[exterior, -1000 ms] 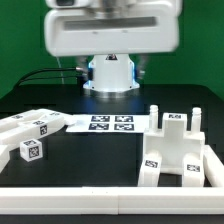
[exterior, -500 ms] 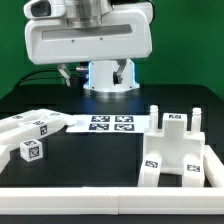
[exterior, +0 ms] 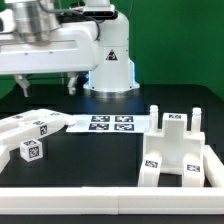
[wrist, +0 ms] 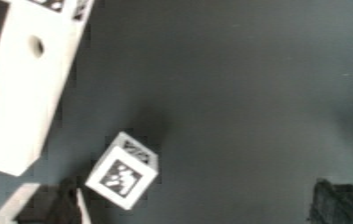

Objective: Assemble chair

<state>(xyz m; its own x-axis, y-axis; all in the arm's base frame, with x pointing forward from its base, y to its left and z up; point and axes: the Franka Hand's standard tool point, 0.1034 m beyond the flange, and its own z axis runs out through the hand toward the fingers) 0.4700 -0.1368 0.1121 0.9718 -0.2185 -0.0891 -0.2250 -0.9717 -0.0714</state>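
The gripper (wrist: pixel 198 203) hangs released (jaws wide, empty) above loose chair pieces (exterior: pixel 28 128) beside the marker board (exterior: pixel 112 124). Black table (exterior: pixel 95 165), green backdrop (exterior: pixel 195 40).

A small tagged white block (wrist: pixel 123 168) lies on the dark table (wrist: pixel 226 100), a long white panel (wrist: pixel 27 90) just beside it, the gripper (wrist: pixel 205 203) spread wide nearby.

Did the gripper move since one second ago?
Yes. The gripper went to the exterior view's left: earlier above the marker board, now above the loose chair pieces left of that board.
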